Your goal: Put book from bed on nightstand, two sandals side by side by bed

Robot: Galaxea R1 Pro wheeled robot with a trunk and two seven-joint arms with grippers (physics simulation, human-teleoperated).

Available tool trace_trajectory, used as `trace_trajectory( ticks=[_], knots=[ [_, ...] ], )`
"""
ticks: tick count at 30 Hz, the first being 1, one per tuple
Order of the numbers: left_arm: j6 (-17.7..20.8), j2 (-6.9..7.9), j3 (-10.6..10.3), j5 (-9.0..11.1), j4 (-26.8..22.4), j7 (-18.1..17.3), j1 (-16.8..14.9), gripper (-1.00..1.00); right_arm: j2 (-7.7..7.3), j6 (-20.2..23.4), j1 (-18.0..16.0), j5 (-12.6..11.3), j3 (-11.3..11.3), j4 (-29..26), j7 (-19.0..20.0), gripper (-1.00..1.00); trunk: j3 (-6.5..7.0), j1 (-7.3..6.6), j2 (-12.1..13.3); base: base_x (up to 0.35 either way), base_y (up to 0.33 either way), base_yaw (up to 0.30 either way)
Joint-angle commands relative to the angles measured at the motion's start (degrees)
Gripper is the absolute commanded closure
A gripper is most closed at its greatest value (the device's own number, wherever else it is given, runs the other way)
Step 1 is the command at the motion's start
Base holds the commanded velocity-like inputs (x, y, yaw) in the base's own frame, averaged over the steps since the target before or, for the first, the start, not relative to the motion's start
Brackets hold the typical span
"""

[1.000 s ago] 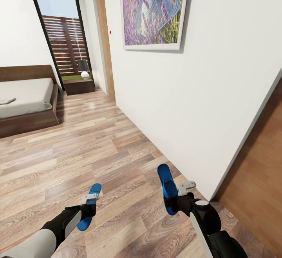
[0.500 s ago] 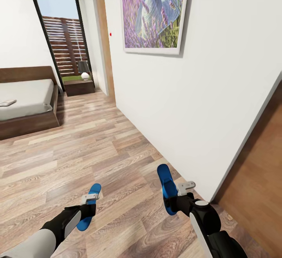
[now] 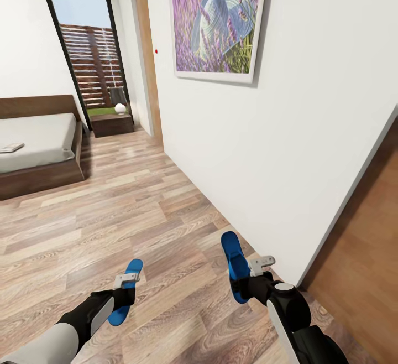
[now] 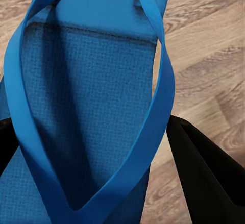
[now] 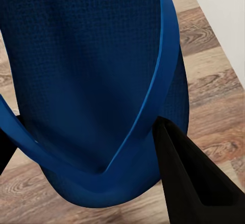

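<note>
While rolling along a white wall on wood-plank floor (image 3: 138,209), carrying one blue sandal in each hand. Left hand (image 3: 125,291) low at about seven o'clock in the head view, closed on the left sandal (image 3: 126,292), sole held off the floor and heel pointing ahead. Seen from the left wrist: the same sandal (image 4: 87,112) close up, thong straps running to a point, one black finger (image 4: 209,173) pressed against its edge. Right hand (image 3: 250,282) at about five o'clock, clamped on the right sandal (image 3: 234,264), turned more on edge and standing just beside the wall base. From the right wrist: dark-blue sole (image 5: 97,81) with a strap curving across it, a black finger (image 5: 189,178) against its side.

Further off, at about ten o'clock: bed (image 3: 38,145) with dark wooden frame and pale-grey mattress, well apart from both hands. On the mattress near the view's left edge, the book (image 3: 11,147), lying flat, too small to read. Past the bed's far corner, at about eleven o'clock, a low dark nightstand (image 3: 112,124) below a tall black-framed window (image 3: 88,43) showing a slatted fence, with a small lamp (image 3: 119,102) on top. Purple flower painting (image 3: 218,18) on the wall at one o'clock; brown door (image 3: 365,253) at four o'clock.
</note>
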Motion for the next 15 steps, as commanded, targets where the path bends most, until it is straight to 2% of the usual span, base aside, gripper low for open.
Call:
trace_trajectory(
  ticks=[1,15],
  knots=[
    [0.3,0.03,-0.2,0.1,-0.1,-0.1,0.0,1.00,0.02,0.3,0.0,0.0,0.0,0.0,0.0,1.00,0.13,-0.23,0.4,0.000,0.000,0.000],
    [0.3,-0.03,-0.2,0.1,0.0,-0.1,0.0,1.00,0.02,0.3,0.0,0.0,0.0,0.0,0.0,1.00,2.64,-3.31,6.0,0.000,0.000,0.000]
  ],
)
